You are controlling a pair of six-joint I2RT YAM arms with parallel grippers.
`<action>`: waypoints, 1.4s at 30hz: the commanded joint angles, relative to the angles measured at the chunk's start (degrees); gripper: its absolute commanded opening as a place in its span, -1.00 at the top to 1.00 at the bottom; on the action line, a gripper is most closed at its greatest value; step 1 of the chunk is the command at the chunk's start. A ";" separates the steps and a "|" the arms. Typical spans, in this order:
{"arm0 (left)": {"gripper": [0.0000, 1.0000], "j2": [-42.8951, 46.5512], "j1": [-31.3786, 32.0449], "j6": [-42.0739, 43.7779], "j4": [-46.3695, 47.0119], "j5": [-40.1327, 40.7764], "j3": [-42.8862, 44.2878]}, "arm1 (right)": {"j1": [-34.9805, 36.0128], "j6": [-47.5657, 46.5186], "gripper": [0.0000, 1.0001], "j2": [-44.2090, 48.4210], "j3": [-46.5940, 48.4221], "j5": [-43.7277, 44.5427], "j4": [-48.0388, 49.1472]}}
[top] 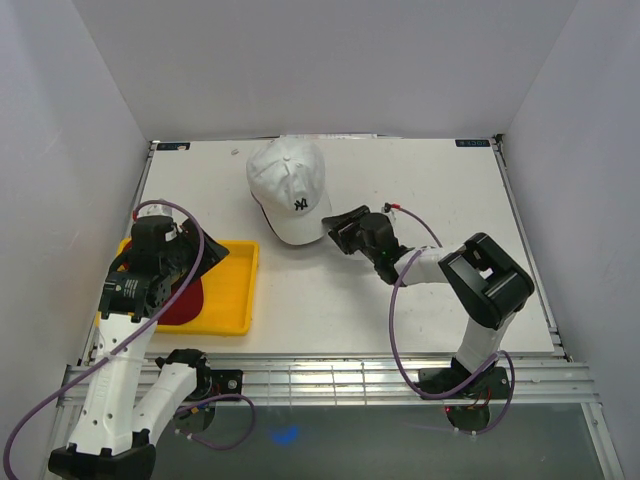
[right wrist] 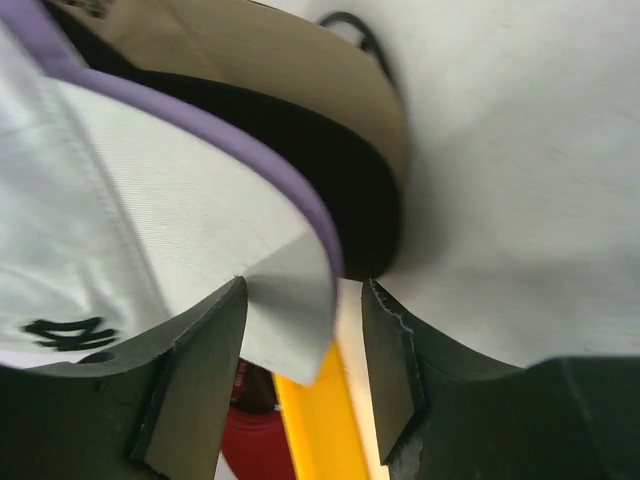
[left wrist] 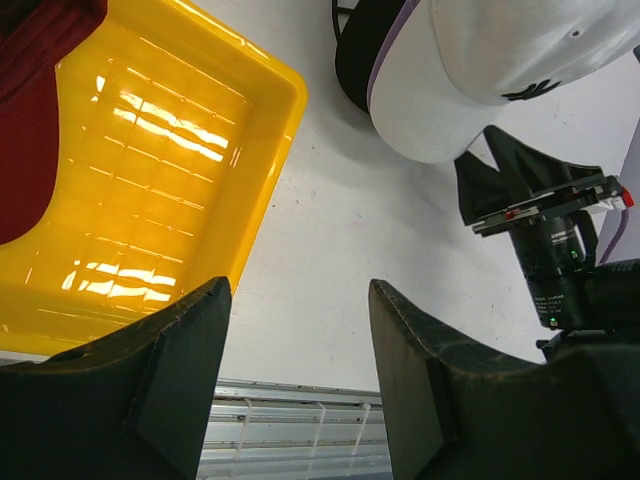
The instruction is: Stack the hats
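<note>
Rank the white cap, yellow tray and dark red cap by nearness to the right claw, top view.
1. white cap, beside the right claw
2. yellow tray, front left
3. dark red cap, in the tray, far left

top external: high at the near side, looking down on the whole counter (top: 420, 300); farthest view.
left wrist: low over the near-left corner, facing far-right across the counter; own fingers (left wrist: 150, 400) at bottom edge; mid range.
right wrist: right up against the white cap (right wrist: 130, 230) brim, facing left; blurred.
shared: white cap and yellow tray (top: 238, 290) in all three; left wrist also catches the right gripper (left wrist: 480, 160).
</note>
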State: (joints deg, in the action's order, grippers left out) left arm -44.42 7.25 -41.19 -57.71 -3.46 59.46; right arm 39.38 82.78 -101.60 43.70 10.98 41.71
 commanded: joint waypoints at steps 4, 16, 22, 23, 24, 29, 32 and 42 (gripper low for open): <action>-0.36 -0.22 0.22 0.50 1.99 -0.40 1.27 | 0.26 -3.15 -0.15 -0.62 -1.51 -1.67 -11.30; -0.39 -1.80 0.14 0.15 3.57 0.65 1.97 | 0.09 -6.40 -0.21 7.28 -1.69 -1.40 -14.82; -0.43 -3.38 0.23 -0.29 2.70 7.23 3.03 | -0.96 -10.09 -0.24 14.75 -6.43 -4.39 -15.35; -0.43 -4.35 0.23 -0.82 2.52 8.29 3.29 | -1.14 -12.36 -0.25 15.64 -6.96 -5.17 -15.35; -0.43 -4.79 0.23 -1.08 2.43 9.26 3.38 | -1.32 -13.86 -0.25 16.51 -7.23 -7.01 -15.43; -0.44 -8.22 0.14 -1.53 8.74 10.50 3.82 | -2.72 -23.88 -0.28 20.39 -4.86 -14.58 -18.67; -0.44 -12.69 0.23 0.32 17.27 8.04 6.62 | -4.13 -30.30 -0.30 22.58 -1.44 -17.92 -20.88; -0.46 -29.30 0.14 3.32 19.77 14.57 23.23 | -8.09 -46.30 -0.36 18.90 21.67 -31.96 -33.36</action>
State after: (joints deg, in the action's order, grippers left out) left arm -72.18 7.25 -38.65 -37.12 5.37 77.47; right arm 31.44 43.40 -81.12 60.23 -12.73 10.90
